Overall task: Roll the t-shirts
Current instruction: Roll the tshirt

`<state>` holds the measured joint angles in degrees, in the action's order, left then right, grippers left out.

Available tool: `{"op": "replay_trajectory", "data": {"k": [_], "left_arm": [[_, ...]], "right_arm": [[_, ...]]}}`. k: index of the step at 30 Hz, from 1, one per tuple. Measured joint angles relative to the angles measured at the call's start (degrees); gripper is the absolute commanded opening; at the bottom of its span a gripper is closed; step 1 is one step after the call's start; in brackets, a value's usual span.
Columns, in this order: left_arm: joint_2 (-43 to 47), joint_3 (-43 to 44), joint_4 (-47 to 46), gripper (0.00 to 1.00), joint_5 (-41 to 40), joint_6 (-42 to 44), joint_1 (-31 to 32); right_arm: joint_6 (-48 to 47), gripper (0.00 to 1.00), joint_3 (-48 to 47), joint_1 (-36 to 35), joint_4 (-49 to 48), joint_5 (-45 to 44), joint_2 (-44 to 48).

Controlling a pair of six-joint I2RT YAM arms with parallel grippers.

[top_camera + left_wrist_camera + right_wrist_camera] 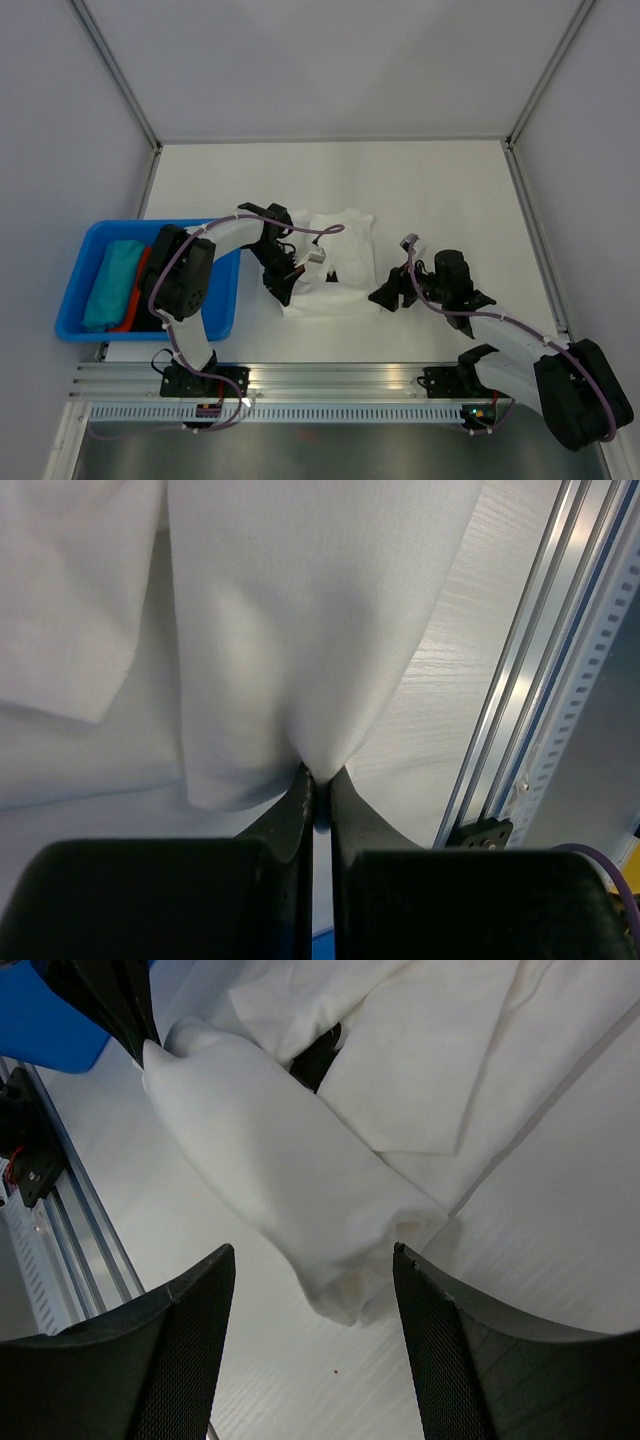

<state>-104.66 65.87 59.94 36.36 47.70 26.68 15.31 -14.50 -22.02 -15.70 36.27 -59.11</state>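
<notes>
The white t-shirt (345, 240) lies on the table between the two arms, its near edge turned into a thick roll (280, 1160). My left gripper (286, 290) is at the roll's left end, shut on a pinch of the white cloth (318, 765). At the roll's right end my right gripper (384, 297) stands open. The loose end of the roll (350, 1290) lies between its black fingers (190, 1340), which do not touch it. A teal roll (112, 283) and a red roll (141, 287) lie in the blue bin.
The blue bin (75, 325) stands at the table's left, beside the left arm. An aluminium rail (330, 380) runs along the near edge, close to the roll (540, 680). White walls enclose the table at the back and sides.
</notes>
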Motion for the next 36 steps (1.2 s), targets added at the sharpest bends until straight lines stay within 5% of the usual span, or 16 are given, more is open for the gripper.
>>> {"op": "replay_trajectory", "data": {"k": [4,8,9,14,25,28,36], "left_arm": [[0.0,0.2,0.0,0.02,0.0,0.0,-0.1],[0.0,0.3,0.2,0.02,-0.1,0.0,-0.3],[0.0,0.4,0.2,0.02,-0.1,0.0,-0.3],[0.0,0.7,0.4,0.02,-0.3,0.0,-0.5],[4.6,-0.7,6.4,0.03,1.0,1.9,-0.7],[4.5,0.3,7.7,0.11,1.6,2.1,-0.7],[-2.2,7.9,4.0,0.19,-1.6,0.9,-1.3]], "right_arm": [[0.0,0.68,0.0,-0.6,-3.3,-0.2,-4.8],[-0.4,0.37,-1.5,-2.4,-3.8,0.1,-11.5],[-0.4,0.23,-1.9,-2.8,-3.6,0.4,-12.9],[0.4,0.05,-3.5,-3.7,-2.4,3.7,-15.1],[11.0,0.0,-6.3,-3.4,7.5,10.7,-11.9],[11.6,0.0,-6.6,-1.4,10.3,11.7,-11.4],[9.2,0.03,-14.6,2.2,16.8,11.9,-23.3]]}}
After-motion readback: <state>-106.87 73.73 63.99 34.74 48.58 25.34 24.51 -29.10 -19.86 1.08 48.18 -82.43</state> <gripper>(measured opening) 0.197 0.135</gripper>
